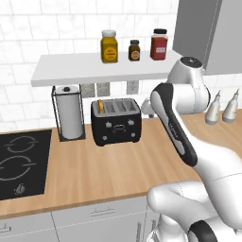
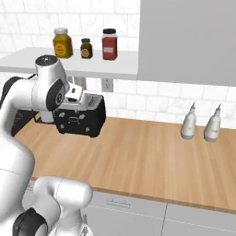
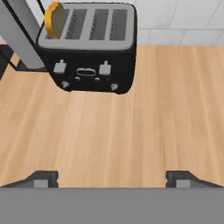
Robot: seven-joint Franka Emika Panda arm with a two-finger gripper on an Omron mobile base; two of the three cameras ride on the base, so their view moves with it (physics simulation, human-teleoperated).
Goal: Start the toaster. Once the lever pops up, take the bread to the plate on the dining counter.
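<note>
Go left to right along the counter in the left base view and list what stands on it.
Cooktop → paper-towel roll → toaster with bread in its leftmost slot → two pale bottles.

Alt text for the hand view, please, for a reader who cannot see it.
A black boxy toaster with a grey slotted top stands on a light wood counter, a tan bread slice poking from its leftmost slot. The open pincer hangs short of it, fingertips wide apart; a wire-framed paper-towel holder stands left.
</note>
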